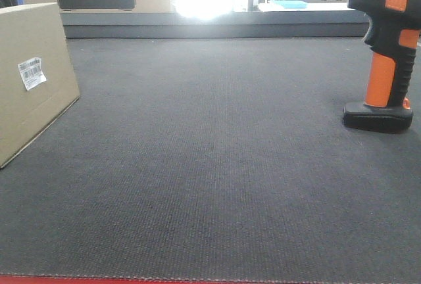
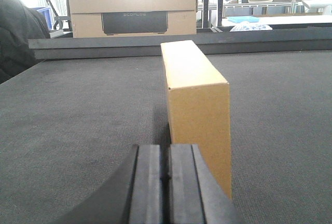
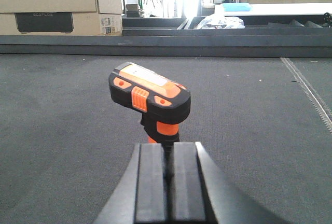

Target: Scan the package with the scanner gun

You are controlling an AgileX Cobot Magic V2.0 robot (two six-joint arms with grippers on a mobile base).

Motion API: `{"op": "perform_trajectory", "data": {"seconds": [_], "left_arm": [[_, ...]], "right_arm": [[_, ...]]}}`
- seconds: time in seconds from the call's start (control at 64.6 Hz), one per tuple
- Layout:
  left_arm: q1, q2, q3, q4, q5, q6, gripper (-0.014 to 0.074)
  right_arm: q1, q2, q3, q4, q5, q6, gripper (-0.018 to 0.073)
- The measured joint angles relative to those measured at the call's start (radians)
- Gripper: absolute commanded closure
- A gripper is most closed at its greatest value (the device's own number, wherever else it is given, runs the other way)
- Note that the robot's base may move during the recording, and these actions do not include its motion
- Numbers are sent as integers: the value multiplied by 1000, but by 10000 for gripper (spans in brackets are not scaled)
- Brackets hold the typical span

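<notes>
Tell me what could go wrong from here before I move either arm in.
1. The black and orange pistol-shaped scanner gun stands upright on its small flat base; the shut right hand could tip it unless it opens first.
2. The tan rectangular cardboard package stands on a narrow side, so a nudge from the shut left hand might topple it.
3. Its white barcode label sits on one face only; turning the box could hide it.

Dark grey textured table (image 1: pixel 217 165); raised dark ledge (image 1: pixel 217 24) along its far edge; beyond it, stacked cardboard boxes (image 2: pixel 132 6) bearing a dark rectangular panel (image 2: pixel 135 23).
</notes>
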Motion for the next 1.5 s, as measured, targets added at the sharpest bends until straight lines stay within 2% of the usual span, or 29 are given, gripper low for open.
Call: {"op": "perform_trajectory", "data": {"seconds": [0.248, 0.418, 0.619, 0.867, 1.176, 1.3, 1.501], "left_arm": [[0, 0, 0, 0, 0, 0, 707], [0, 0, 0, 0, 0, 0, 707], [0, 0, 0, 0, 0, 0, 707], [0, 0, 0, 0, 0, 0, 707], [0, 0, 0, 0, -4, 0, 707], [0, 0, 0, 0, -4, 0, 707], [0, 0, 0, 0, -4, 0, 707]], "right_arm": [[-2, 0, 0, -12, 0, 0, 712], [-38, 0, 4, -25, -6, -27, 712], [-104, -25, 107, -4, -44, -56, 712], [-109, -168, 288, 63, -42, -58, 712], [-129, -189, 305, 41, -40, -60, 712], [-146, -189, 309, 37, -163, -96, 712], [-153, -189, 309, 37, -194, -100, 712]]}}
